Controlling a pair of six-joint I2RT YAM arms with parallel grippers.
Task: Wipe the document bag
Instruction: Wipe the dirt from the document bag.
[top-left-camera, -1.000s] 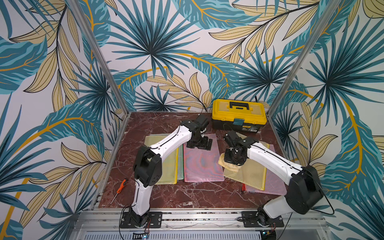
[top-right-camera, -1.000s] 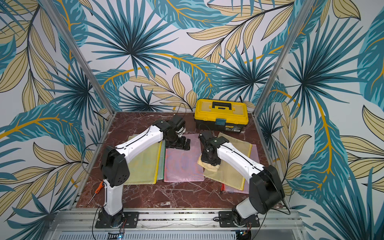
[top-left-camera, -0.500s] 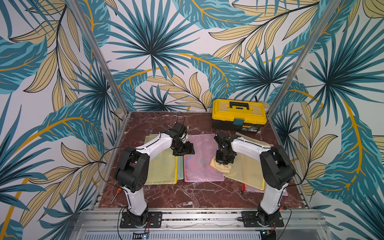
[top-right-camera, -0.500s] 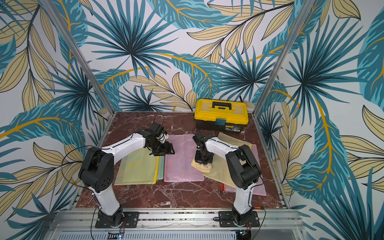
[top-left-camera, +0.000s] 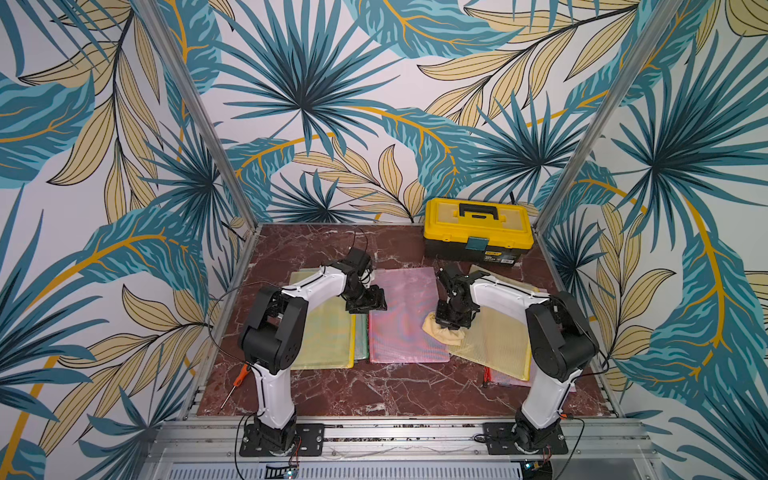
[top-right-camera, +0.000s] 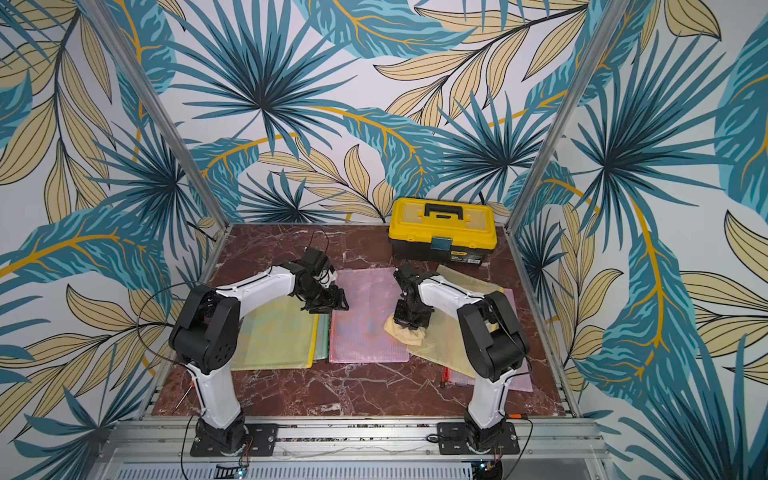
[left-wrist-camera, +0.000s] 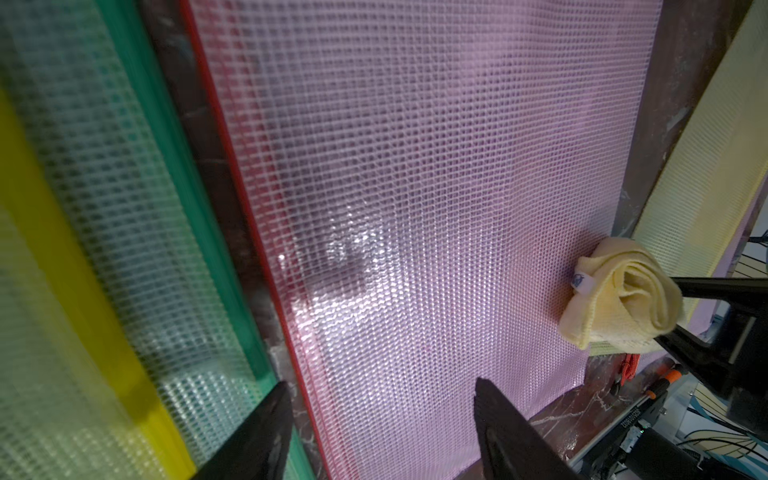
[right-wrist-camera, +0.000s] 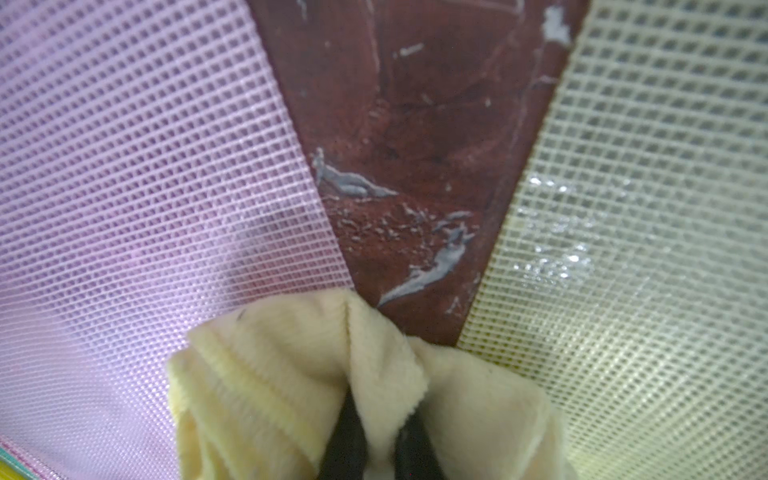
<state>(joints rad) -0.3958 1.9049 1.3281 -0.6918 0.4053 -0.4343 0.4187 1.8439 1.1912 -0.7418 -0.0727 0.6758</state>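
The right fingers (right-wrist-camera: 345, 432) pinch one folded yellow cloth (right-wrist-camera: 291, 365) at the right edge of the pink document bag (top-left-camera: 405, 316), which lies mid-desk (top-left-camera: 374, 386). The left fingers (left-wrist-camera: 257, 436) stand spread over that bag's left edge, holding nothing. Five bags show: two yellow (top-left-camera: 324, 332) (top-left-camera: 498, 336), one green (top-left-camera: 361, 345), two pink. One toolbox (top-left-camera: 478, 232) sits behind; one screwdriver (top-left-camera: 240, 376) lies far left.

We see a pink bag (left-wrist-camera: 415, 166) of glossy, grid-woven plastic, a soft, ribbed cloth (right-wrist-camera: 291, 374), a smooth, polished marble-look table (right-wrist-camera: 415, 124), a shiny hard-plastic toolbox (top-left-camera: 478, 232) and matt metal posts (top-left-camera: 199, 124).
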